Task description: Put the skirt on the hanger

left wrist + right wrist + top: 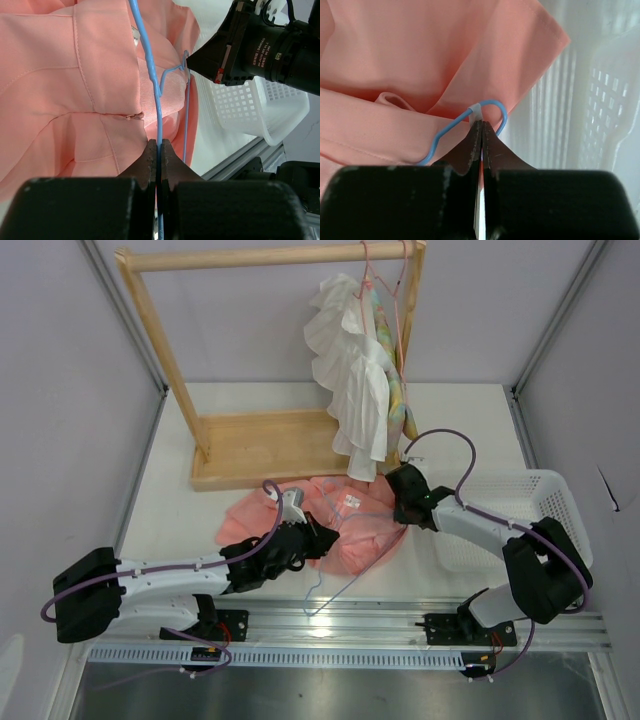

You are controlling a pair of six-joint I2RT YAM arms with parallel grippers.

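Centre frame, on the bench (pixel 170 520): limp salmon-pink pleated fabric skirt (pixel 365 535) beneath the stiff thin light-blue wire hanger (pixel 157 100). Left claw (pixel 158 145) clamps its wire; right claw (pixel 481 125), closed, apparently pinches the skirt's white loop. Best hold: waistband.

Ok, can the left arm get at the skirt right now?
Probably not freely. The skirt lies uncovered just beyond the left gripper, but its jaws are shut on the hanger, so it would have to let go first. The right gripper looks clamped on the skirt's white loop.
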